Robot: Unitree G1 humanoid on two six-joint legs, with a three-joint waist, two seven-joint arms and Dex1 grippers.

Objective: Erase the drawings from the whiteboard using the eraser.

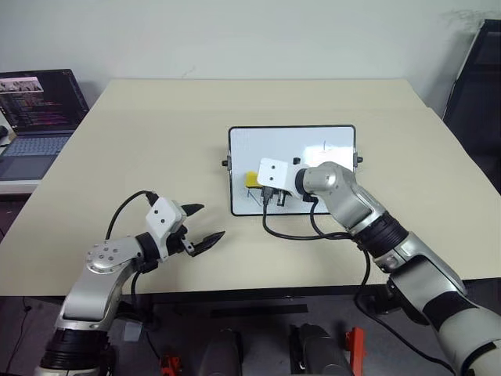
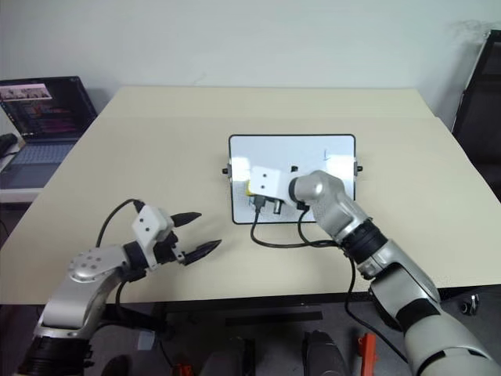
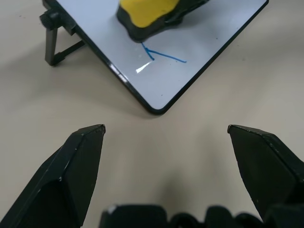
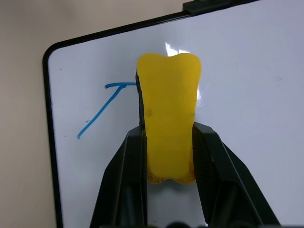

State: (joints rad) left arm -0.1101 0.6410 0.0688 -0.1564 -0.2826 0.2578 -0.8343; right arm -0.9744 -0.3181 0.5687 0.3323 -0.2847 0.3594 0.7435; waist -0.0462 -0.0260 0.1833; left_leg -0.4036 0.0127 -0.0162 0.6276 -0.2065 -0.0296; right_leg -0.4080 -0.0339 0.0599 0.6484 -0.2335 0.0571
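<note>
The whiteboard (image 1: 313,141) stands tilted on the beige table, its black frame and side knobs showing. My right gripper (image 4: 168,137) is shut on the yellow eraser (image 4: 168,123), which is over the board's near left part (image 1: 252,179). One of the drawings, a blue angle stroke (image 4: 99,111), runs beside the eraser and partly behind it. That stroke (image 3: 161,54) also shows in the left wrist view. A faint blue mark (image 1: 326,146) sits near the board's far right. My left gripper (image 1: 210,221) hangs open and empty above the table, left of and nearer than the board.
An open laptop (image 1: 39,110) stands on a side desk at the far left. A dark chair (image 1: 477,94) is at the right, beyond the table. The beige table (image 1: 156,141) spreads wide around the board. A black cable (image 1: 297,233) loops from my right wrist onto the table.
</note>
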